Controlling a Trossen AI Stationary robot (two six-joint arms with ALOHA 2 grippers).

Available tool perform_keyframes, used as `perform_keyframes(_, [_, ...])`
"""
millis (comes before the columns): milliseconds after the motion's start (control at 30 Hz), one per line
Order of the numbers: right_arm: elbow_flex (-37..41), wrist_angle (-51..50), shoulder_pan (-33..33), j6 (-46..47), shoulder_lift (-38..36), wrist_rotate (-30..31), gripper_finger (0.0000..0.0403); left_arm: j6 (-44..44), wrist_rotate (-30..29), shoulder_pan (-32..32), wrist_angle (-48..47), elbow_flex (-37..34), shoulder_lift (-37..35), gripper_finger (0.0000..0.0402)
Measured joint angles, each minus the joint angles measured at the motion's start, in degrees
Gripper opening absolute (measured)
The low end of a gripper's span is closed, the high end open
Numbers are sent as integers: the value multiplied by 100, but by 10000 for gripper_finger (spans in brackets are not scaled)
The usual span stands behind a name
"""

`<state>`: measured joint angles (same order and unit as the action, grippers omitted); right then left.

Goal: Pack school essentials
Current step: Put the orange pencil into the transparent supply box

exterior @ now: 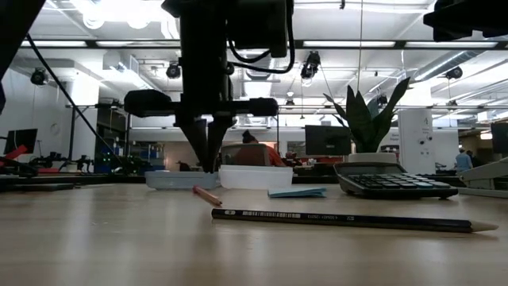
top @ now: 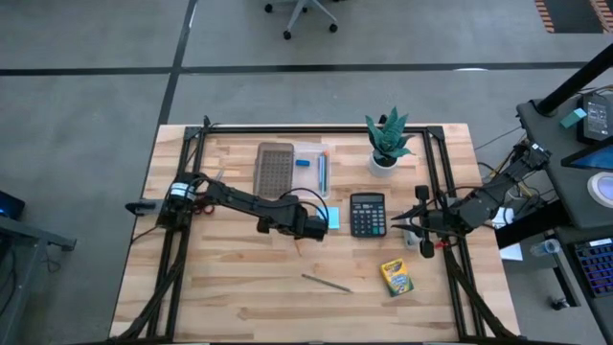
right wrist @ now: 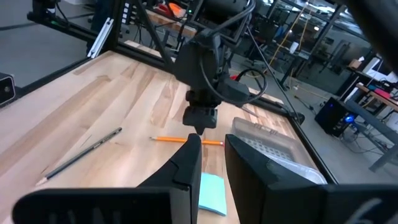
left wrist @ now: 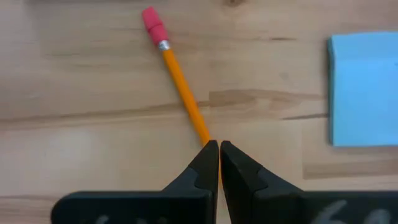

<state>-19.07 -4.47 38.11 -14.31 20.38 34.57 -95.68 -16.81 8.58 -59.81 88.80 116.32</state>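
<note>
An orange pencil (left wrist: 181,87) with a pink eraser end (left wrist: 152,23) lies flat on the wooden table, beside a light-blue sticky pad (left wrist: 364,90). My left gripper (left wrist: 219,150) points down, shut, right over the pencil's shaft; the pencil runs out of sight under the fingertips. The low view shows those tips (exterior: 208,165) low over the table by the pencil (exterior: 208,196). A grey pencil (top: 326,282) and a yellow-green crayon box (top: 396,277) lie nearer the front edge. My right gripper (right wrist: 211,158) waits at the right by the calculator, open by a narrow gap with nothing in it. My left gripper comes at the orange pencil from above with shut fingers, over the shaft (left wrist: 202,134) well away from the eraser end. Its own fingertips cover that spot, and I cannot tell whether they touch the pencil. The pencil lies flat on the table.
A black calculator (top: 367,213) sits right of the sticky pad. At the back stand a dark brown tray (top: 275,168), a clear case (top: 311,165) holding blue items, and a potted plant (top: 387,142). Black frame rails (top: 436,182) run along the table's sides.
</note>
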Motion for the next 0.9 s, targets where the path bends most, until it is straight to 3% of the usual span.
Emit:
perform_keyframes(167, [2, -92, 0, 6, 0, 2, 61, 157, 70, -26, -6, -19, -1, 15])
perform_keyframes(467, [2, -120, 0, 39, 0, 2, 61, -18, -261, -120, 186, -150, 6, 111])
perform_keyframes(900, [2, -107, 0, 72, 0, 2, 61, -145, -302, -199, 734, -762, 15, 118])
